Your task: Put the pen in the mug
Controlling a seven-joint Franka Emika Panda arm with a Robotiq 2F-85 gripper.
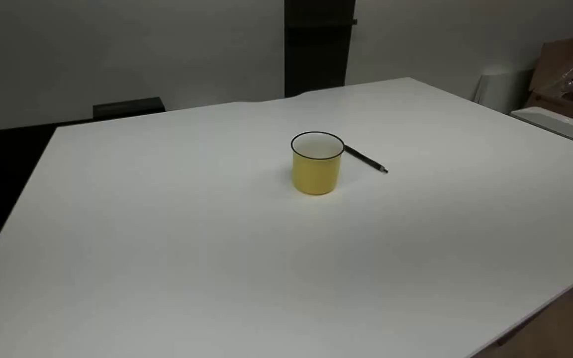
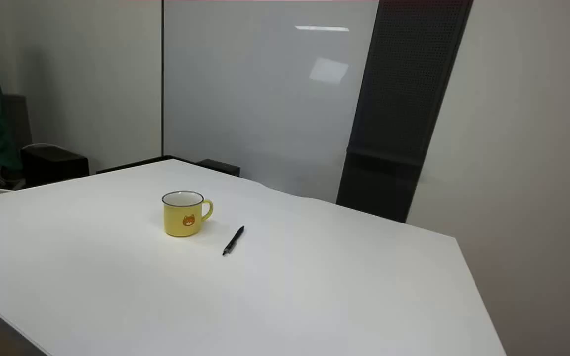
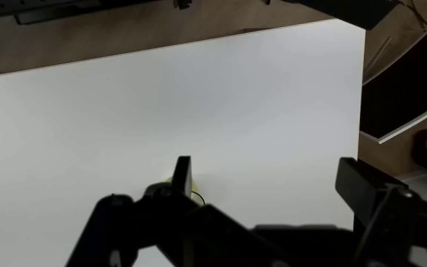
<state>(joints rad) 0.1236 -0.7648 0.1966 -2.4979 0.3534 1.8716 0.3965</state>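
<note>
The yellow mug stands upright on the white table and shows in both exterior views. It has a dark rim, a pale inside, a handle and a small bear face. The thin black pen lies flat on the table beside the mug, on its handle side, in both exterior views. My gripper shows only in the wrist view, with its fingers wide apart and nothing between them. It is above the table. Part of the mug shows behind the left finger. The pen is hidden in the wrist view.
The white table has its edges in view. A black box and a dark panel stand behind it. A cardboard box and a white tray are past its far right edge in an exterior view.
</note>
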